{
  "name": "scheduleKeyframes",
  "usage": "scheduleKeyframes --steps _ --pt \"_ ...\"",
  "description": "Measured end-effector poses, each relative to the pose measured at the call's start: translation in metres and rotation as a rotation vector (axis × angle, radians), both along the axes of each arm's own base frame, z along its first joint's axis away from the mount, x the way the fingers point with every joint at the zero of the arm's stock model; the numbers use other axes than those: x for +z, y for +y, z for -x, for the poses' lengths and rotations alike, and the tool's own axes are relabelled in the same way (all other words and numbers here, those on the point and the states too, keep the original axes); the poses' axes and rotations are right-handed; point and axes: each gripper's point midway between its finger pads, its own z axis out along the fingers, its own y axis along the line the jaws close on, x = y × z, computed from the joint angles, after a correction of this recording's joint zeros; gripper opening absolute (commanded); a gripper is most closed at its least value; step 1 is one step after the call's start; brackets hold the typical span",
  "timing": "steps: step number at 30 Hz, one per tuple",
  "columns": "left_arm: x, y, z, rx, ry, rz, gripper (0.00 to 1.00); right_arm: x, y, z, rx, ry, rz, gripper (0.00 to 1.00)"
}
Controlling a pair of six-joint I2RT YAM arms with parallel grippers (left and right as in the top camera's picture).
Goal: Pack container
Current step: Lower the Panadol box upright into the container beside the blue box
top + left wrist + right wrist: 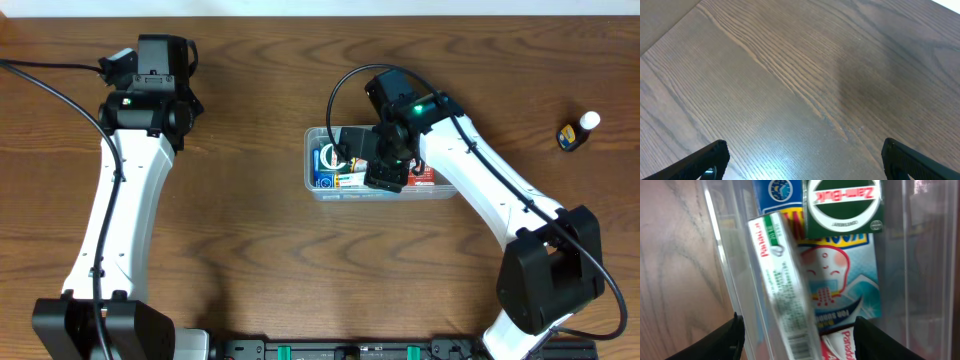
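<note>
The clear plastic container sits right of the table's centre and holds several small boxes. My right gripper hangs open over its left-middle part. In the right wrist view the open fingers straddle a blurred white, green and red box that stands tilted against the container's clear wall. It is not pinched. Beneath lie a blue carton with a cartoon face, a green Zam-Buk box and a red-and-white box. My left gripper is open and empty over bare wood at the far left.
A small dark bottle with a white cap lies at the far right of the wooden table. The right arm's black cable loops over the container's left end.
</note>
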Motion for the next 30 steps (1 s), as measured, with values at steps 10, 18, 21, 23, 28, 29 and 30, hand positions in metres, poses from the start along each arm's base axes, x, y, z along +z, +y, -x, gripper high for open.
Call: scheduleKeyframes --steps 10,18,21,23,28,29,30 --pt "0.000 0.000 0.000 0.000 0.000 0.000 0.98 -0.024 0.000 0.002 0.024 0.053 0.025 0.58" --pt "0.000 0.000 0.000 0.000 0.000 0.000 0.98 -0.029 0.001 -0.003 0.034 0.035 0.028 0.51" --pt "0.000 0.000 0.000 0.000 0.000 0.000 0.98 -0.029 0.001 -0.004 0.028 0.035 0.030 0.54" --pt "0.000 0.000 0.000 0.000 0.000 0.000 0.98 -0.029 0.001 -0.003 0.020 0.041 0.031 0.56" --pt "0.000 0.000 0.000 0.000 0.000 0.000 0.98 -0.029 -0.003 0.013 0.007 0.110 0.045 0.66" --pt "0.000 0.000 0.000 0.000 0.000 0.000 0.98 -0.028 -0.003 0.015 0.005 0.120 0.048 0.66" --pt "0.000 0.000 0.000 0.000 0.000 0.000 0.98 -0.026 -0.003 0.017 0.004 0.127 0.050 0.66"
